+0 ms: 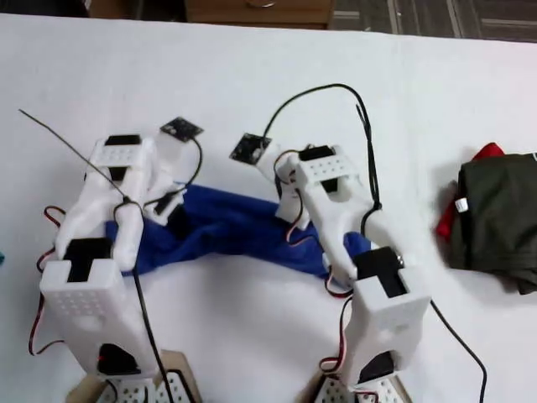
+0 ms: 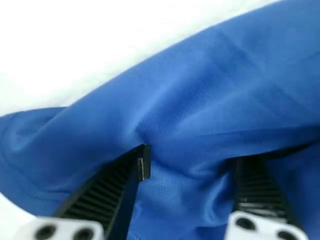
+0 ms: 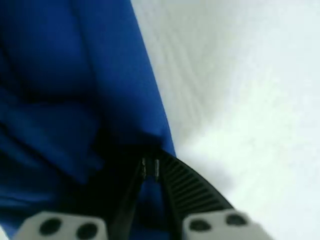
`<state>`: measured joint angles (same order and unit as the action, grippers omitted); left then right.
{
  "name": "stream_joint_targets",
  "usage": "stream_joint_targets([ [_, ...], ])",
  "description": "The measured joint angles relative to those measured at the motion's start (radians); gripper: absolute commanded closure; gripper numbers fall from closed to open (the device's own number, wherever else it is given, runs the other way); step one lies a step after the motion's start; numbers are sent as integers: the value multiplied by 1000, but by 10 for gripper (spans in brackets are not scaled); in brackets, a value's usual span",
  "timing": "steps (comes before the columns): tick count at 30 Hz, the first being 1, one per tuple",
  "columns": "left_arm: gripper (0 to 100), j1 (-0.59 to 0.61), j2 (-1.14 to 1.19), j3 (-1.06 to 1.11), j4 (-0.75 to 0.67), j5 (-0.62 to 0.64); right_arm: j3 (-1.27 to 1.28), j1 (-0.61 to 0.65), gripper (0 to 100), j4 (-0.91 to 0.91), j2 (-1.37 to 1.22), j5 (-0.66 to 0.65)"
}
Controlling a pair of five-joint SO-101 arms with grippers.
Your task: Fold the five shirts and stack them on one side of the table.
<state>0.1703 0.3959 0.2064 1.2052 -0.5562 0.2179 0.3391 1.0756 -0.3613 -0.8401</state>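
A blue shirt (image 1: 226,231) lies bunched and stretched across the white table (image 1: 252,84) between both arms. My left gripper (image 2: 192,165) stands open at the shirt's left part (image 1: 172,217); blue cloth (image 2: 200,100) sags between its fingers and covers one tip. My right gripper (image 3: 150,167) is shut on the blue shirt's edge (image 3: 75,100), at the shirt's right part (image 1: 289,220). A pile of folded shirts (image 1: 495,218), dark green on top with red beneath, sits at the table's right side.
Black cables (image 1: 336,92) loop from the right arm over the middle of the table. A thin wire (image 1: 59,138) runs out from the left arm. The table's far edge (image 1: 268,23) meets the floor and furniture behind.
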Motion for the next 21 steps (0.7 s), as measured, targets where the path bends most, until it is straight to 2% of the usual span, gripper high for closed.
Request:
stream_joint_targets([
  [9, 710, 0, 0, 0, 0, 0, -11, -29, 963, 6, -2, -48],
  [14, 710, 0, 0, 0, 0, 0, -44, -37, 797, 52, -8, -49],
  [16, 710, 0, 0, 0, 0, 0, -44, -37, 762, 66, -8, -52],
  [21, 710, 0, 0, 0, 0, 0, -44, -43, 798, 84, -8, -52],
])
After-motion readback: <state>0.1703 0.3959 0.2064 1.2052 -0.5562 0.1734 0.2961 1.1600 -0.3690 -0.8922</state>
